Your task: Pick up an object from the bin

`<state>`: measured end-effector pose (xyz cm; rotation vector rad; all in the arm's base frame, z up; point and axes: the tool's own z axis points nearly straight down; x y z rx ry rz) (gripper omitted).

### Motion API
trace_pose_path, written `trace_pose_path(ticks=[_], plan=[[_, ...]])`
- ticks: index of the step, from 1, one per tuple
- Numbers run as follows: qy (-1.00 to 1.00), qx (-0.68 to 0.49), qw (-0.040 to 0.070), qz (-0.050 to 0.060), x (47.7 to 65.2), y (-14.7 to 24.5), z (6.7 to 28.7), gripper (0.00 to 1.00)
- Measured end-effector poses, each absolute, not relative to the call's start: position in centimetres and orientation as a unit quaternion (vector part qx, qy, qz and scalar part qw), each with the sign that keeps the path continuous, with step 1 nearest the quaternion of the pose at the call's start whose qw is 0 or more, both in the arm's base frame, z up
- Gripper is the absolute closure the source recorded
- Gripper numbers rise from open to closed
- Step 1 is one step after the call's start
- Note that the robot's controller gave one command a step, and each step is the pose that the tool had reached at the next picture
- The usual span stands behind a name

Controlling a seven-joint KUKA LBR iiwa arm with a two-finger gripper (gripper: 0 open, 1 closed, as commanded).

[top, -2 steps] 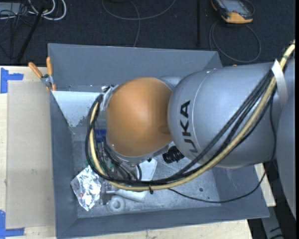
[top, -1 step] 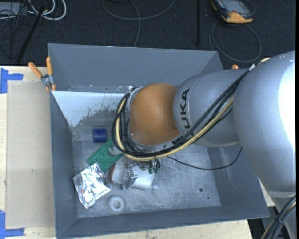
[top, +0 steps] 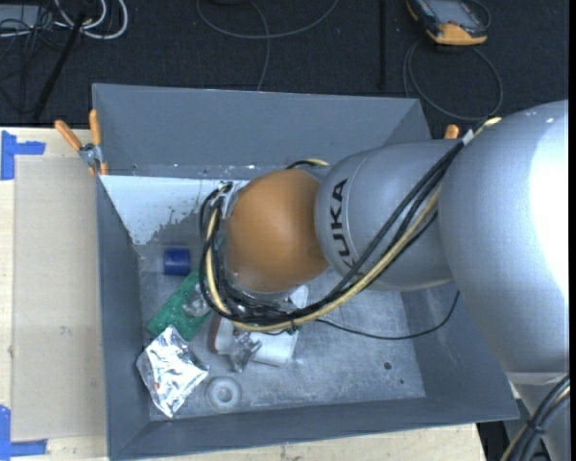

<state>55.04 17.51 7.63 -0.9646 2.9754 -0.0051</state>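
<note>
Gripper [top: 238,350] is low in the bin [top: 269,133], front-middle of the floor, under the arm's orange cover [top: 269,233]. The cover and black-and-yellow cables [top: 365,277] hide most of it, so cannot tell if it is open or closed, or if anything is in it. Its tip sits right against a white block [top: 276,350]. The block lies flat, touching or just beside the tip on the right, long axis roughly left-right, upper part hidden by the arm.

To the left, a crumpled silver foil packet [top: 171,377] lies with its long axis diagonal. A grey ring [top: 223,392] lies flat just in front of the tip. A green circuit board is angled up-right, its end under the cables. A small blue cylinder [top: 177,259] sits further back, apart.
</note>
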Motion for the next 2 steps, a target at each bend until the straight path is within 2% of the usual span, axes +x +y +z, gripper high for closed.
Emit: trace_pose_path(ticks=[1,2], plan=[[0.873,-0.487,0.001,-0.014,53.8,22.3,7.6,0.00],[0.898,-0.441,0.009,0.003,53.7,17.5,7.5,0.00]])
